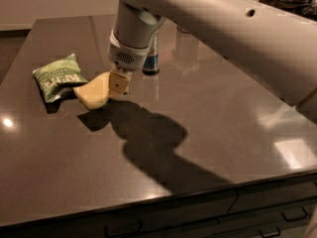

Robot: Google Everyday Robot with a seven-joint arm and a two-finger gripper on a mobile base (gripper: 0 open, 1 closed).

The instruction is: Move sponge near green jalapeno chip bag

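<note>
The pale yellow sponge hangs tilted above the dark table, its left end close to the green jalapeno chip bag, which lies flat at the table's left side. My gripper points down from the white arm and is shut on the sponge's right end; a cream finger with a black dot shows in front. The sponge's shadow falls on the table just below it.
A blue-and-silver drink can stands behind the gripper, partly hidden by the wrist. The dark glossy table has its front edge at the bottom, with drawers below. The white arm spans the upper right.
</note>
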